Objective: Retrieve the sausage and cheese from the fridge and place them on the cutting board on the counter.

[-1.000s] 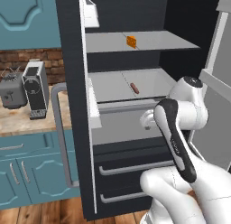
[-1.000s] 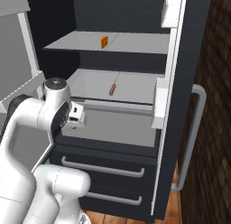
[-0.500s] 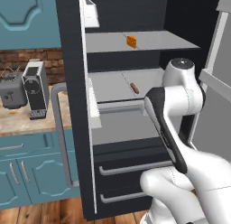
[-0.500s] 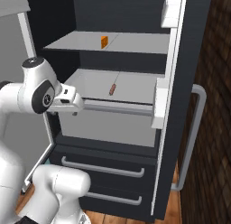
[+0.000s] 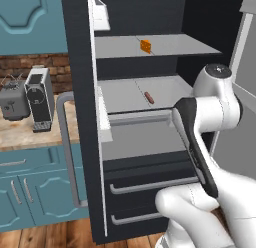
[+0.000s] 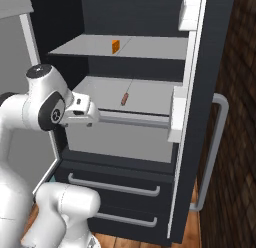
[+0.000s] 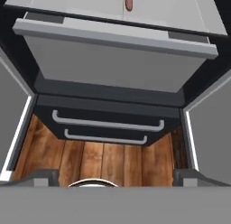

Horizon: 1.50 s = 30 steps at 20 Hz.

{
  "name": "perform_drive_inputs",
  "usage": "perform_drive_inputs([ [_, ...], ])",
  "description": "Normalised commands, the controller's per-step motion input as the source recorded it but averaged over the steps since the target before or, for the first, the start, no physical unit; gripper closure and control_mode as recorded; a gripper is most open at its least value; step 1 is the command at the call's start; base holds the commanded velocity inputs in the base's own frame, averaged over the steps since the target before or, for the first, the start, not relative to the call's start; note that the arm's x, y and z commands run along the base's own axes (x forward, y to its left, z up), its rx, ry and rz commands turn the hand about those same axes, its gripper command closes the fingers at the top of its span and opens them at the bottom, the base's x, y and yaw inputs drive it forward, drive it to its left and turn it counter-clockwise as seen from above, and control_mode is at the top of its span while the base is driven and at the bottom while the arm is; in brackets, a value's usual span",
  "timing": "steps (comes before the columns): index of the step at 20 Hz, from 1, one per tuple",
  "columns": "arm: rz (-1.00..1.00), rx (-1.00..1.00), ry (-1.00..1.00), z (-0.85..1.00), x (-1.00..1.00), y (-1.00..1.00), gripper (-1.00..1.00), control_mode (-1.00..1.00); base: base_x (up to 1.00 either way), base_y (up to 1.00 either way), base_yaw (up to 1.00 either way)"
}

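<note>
Fridge (image 5: 80,67) doors open; sausage (image 5: 149,97) middle shelf, cheese (image 5: 145,46) upper shelf.

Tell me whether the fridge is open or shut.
Open. Both doors of the fridge are swung wide, exposing the shelves that carry the cheese above and the sausage below.

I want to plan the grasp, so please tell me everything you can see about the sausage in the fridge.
The sausage is a small, slim, straight link, reddish brown with rounded ends and a smooth look. It lies flat on the pale grey middle shelf of the open fridge, near the shelf's centre, pointing roughly front to back. It rests alone, with nothing else touching it. The orange cheese sits one shelf above.
</note>
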Motion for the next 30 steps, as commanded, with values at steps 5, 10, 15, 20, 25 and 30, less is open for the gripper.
perform_drive_inputs([
  [5, 0.11, 0.0, -0.2, 0.05, -0.28, -0.06, -1.0, -1.0, 0.0, 0.0, 0.0],
  [10, 0.04, -0.02, -0.07, 0.36, -0.2, -0.02, -1.0, -1.0, 0.0, 0.0, 0.0],
  [15, 0.0, -0.07, 0.0, 0.59, -0.05, 0.0, -1.0, -1.0, 0.0, 0.0, 0.0],
  [20, 0.0, -0.03, 0.0, 0.26, 0.05, -0.08, -1.0, -1.0, 0.0, 0.0, 0.0],
  [25, 0.02, 0.0, 0.0, 0.0, 0.33, 0.0, -1.0, 1.0, 0.09, 0.0, 0.01],
  [30, 0.0, 0.0, 0.0, 0.0, 0.0, 0.0, -1.0, 1.0, 0.32, 0.0, 0.03],
])
